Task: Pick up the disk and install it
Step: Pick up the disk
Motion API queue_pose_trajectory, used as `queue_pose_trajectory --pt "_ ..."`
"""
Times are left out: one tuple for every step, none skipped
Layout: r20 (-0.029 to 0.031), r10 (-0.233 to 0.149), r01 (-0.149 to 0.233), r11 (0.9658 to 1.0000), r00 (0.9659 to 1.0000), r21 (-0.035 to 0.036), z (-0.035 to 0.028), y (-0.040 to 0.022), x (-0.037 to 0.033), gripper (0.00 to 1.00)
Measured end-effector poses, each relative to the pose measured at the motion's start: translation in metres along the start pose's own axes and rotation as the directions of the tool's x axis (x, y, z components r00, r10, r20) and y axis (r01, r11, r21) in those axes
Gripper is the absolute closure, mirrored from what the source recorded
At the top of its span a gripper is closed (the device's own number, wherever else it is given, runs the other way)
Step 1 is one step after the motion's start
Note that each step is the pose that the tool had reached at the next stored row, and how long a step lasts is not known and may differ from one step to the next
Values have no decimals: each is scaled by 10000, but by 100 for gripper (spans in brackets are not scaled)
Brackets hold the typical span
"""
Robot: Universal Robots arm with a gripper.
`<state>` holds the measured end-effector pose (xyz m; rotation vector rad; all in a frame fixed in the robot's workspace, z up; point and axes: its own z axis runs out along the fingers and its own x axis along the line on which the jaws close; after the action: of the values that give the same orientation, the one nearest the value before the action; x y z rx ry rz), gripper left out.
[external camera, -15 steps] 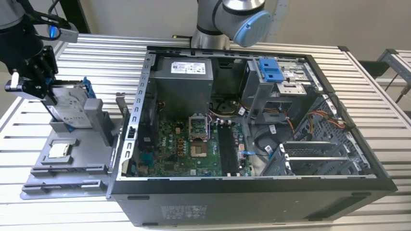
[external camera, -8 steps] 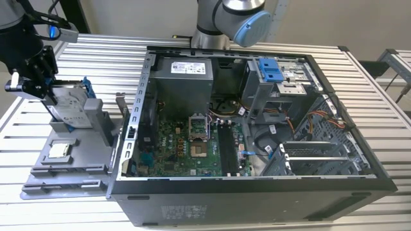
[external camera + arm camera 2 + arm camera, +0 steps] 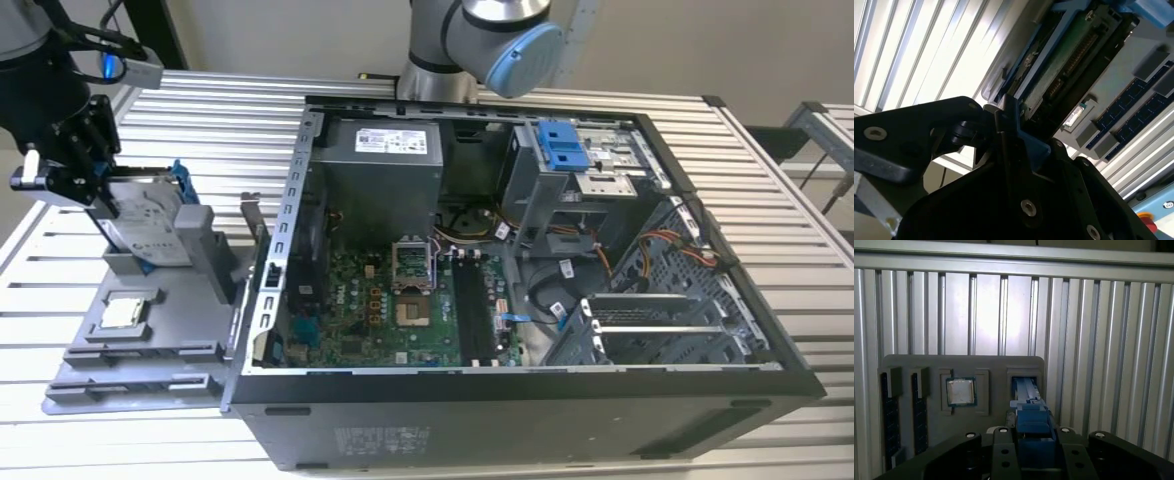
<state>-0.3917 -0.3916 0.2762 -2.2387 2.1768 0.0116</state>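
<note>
The disk [image 3: 140,225] is a silver-grey drive with a white label in a blue bracket. It stands on edge in a slot of the grey fixture tray [image 3: 147,350], at the exterior view's left. My black gripper [image 3: 83,185] comes down on its upper edge and is shut on the disk. In the first wrist view the disk's blue bracket [image 3: 1030,412] runs from the tray slot up between my fingers [image 3: 1004,460]. The second wrist view shows the disk's underside and connector [image 3: 1069,55], with its blue edge clamped in my gripper [image 3: 1015,131].
An open computer case [image 3: 534,385] lies on the slatted metal table [image 3: 801,200], with a motherboard [image 3: 400,300] and a blue drive-bay latch [image 3: 563,145] inside. The tray also holds a square processor chip [image 3: 960,391] and memory sticks [image 3: 889,412]. The arm's base [image 3: 467,40] stands behind the case.
</note>
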Motion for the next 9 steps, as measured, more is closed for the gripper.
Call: queue_pose_trajectory --pt "0 0 0 10000 10000 0 0 0 0 100" --pt "0 0 0 10000 10000 -1 0 0 0 100" --pt "0 0 0 10000 10000 -1 0 0 0 100" --pt "0 2 -2 10000 10000 -1 -1 0 0 100" --pt "0 1 -1 10000 10000 -1 -1 0 0 100" --pt "0 1 -1 10000 10000 -1 -1 0 0 100" --pt "-1 0 0 10000 10000 -3 -2 0 1 100" --pt "-1 1 -1 10000 10000 -3 -2 0 1 100" --pt "-1 0 0 10000 10000 -3 -2 0 1 100"
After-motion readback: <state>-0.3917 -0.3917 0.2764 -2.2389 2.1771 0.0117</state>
